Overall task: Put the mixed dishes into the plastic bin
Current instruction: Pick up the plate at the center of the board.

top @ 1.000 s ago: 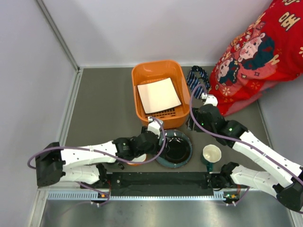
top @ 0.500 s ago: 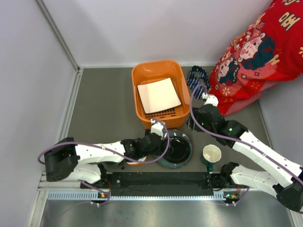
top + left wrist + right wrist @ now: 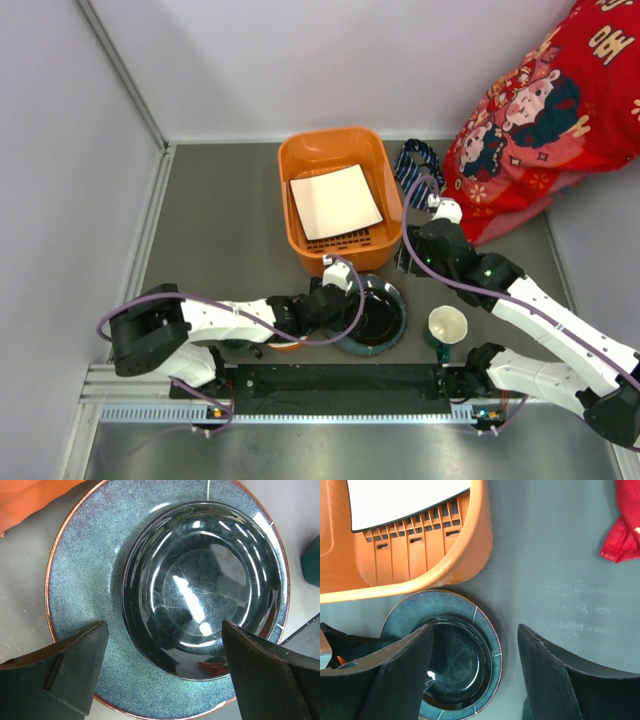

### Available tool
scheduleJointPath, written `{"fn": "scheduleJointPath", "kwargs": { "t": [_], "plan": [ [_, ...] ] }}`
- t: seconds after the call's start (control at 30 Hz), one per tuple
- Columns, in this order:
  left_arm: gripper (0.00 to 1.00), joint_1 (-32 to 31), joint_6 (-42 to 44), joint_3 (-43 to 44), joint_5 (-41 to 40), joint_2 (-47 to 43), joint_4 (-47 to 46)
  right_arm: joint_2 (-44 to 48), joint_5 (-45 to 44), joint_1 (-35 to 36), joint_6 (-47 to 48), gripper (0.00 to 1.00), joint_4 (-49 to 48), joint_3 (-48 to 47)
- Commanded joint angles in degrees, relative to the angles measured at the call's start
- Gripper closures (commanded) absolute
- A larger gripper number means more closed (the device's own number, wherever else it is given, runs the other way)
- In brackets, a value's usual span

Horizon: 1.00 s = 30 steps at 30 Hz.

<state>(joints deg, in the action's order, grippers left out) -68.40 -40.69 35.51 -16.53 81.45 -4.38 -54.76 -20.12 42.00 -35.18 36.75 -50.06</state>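
Overhead and wrist views of the tabletop [image 3: 220,220]. The left tool [image 3: 162,630] hovers low over the large round blue-grey plate [image 3: 80,580], its jaws spread wide and gripping nothing. One dark finger [image 3: 75,670] stands over the speckled rim at the near left, and the other over the near right edge of the glossy black centre. Whether either finger touches the glaze cannot be told.

The plate lies flat on the tabletop, just in front of the near right corner of the orange plastic bin [image 3: 300,165] and outside it. The white square plate [image 3: 335,202] lies inside the bin, slightly askew, leaving part of the slotted bottom uncovered.

The right tool [image 3: 474,640] is held above the tabletop to the right of the bin's near right corner, its jaws parted and empty.

The cream-lined mug [image 3: 448,324] stands upright to the right of the plate. The mug's dark teal outside [image 3: 312,562] shows as an edge near the plate's right rim. The orange bowl [image 3: 287,345] is largely hidden under the left arm. A striped necktie [image 3: 418,165] lies right of the bin, beside a red patterned cloth [image 3: 540,110].
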Motion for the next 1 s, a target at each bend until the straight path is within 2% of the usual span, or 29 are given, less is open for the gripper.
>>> {"fn": "scheduleJointPath", "kwargs": {
  "t": [0.0,0.23,0.43,0.7,0.97],
  "plan": [
    [0.01,-0.15,-1.15,-0.88,-0.6,0.73,-3.35,-0.17,-1.5,0.72,-0.24,0.33,-0.89,-3.02],
    [0.01,-0.15,-1.5,-0.26,0.45,2.83,-4.23,-0.78,-1.59,0.63,-0.33,0.33,-1.16,-3.11],
    [0.06,-0.15,-1.59,-0.61,0.8,3.63,-4.85,-0.96,-1.41,0.63,-0.42,0.33,-1.51,-2.94],
    [0.32,-0.15,-1.85,-0.97,2.03,4.33,-5.29,-0.96,-1.5,0.63,-0.42,0.33,-1.33,-3.02],
    [0.44,-0.15,-1.59,-0.61,1.86,4.07,-4.5,-1.4,-1.15,0.63,-0.15,0.33,-1.95,-3.2]
  ]
}}
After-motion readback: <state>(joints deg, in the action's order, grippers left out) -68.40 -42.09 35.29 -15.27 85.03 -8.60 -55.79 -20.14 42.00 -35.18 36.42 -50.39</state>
